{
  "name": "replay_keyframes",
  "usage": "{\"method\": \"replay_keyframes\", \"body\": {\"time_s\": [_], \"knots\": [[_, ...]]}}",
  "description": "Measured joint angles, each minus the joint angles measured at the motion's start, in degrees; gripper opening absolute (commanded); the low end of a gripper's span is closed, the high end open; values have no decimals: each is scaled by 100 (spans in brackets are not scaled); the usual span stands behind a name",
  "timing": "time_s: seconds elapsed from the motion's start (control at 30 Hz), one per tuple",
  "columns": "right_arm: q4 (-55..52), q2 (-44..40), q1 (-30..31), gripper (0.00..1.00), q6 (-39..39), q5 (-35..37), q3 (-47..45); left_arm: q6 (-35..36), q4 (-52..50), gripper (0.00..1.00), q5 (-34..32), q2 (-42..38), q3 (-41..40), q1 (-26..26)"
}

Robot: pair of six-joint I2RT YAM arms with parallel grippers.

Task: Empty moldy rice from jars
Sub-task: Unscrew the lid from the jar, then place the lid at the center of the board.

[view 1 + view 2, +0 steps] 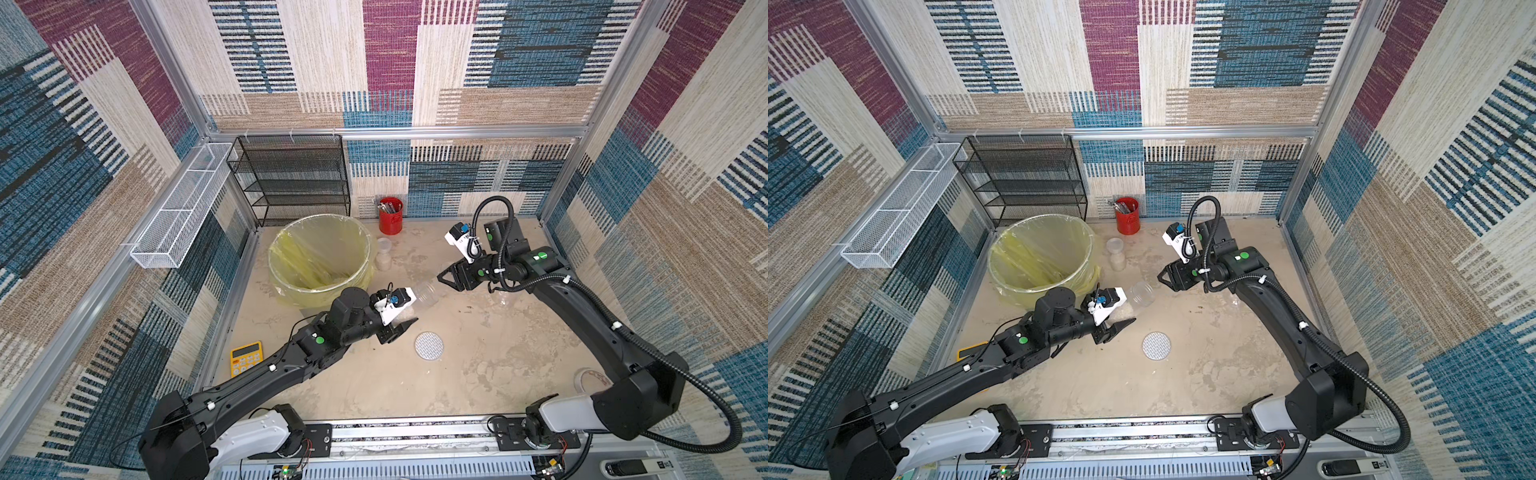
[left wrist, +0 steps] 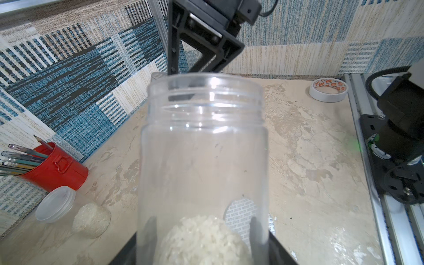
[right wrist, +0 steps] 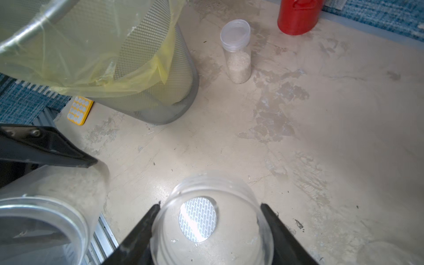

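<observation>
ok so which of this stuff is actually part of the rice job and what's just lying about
job: large jar, moldy rice, clear lid, small jar, lined bin
lying about: red pen cup, calculator, tape roll, mesh shelf

Light was bright and even from overhead, leaving only soft shadows on the bench (image 1: 374, 386). Both top views bowed the walls (image 1: 291, 62) at their edges. White glints streaked the jar (image 2: 204, 149) in the left end effector (image 2: 203, 234). The clear lid (image 3: 238, 190) in the right end effector (image 3: 210, 204) was blurred, with a pale sheen just beyond it.
</observation>
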Motion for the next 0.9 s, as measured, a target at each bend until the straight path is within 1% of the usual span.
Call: {"method": "replay_keyframes", "body": {"time_s": [0.1, 0.23, 0.43, 0.53, 0.7, 0.9], "knots": [[234, -122, -24, 60, 365, 249, -579, -22, -33, 13, 2, -4, 4, 0], [420, -87, -31, 60, 802, 577, -1320, -79, -168, 13, 2, -92, 48, 0], [859, 157, -35, 60, 1279, 946, -1976, -177, -258, 13, 2, -232, 179, 0], [999, 448, -35, 60, 1401, 1174, -2129, -188, -407, 13, 0, -262, 260, 0], [1110, 876, -35, 61, 1510, 1574, -2135, -232, -636, 14, -46, -411, 273, 0], [1266, 1270, -39, 61, 1550, 1779, -2072, -317, -857, 15, -197, -573, 310, 0]]}}
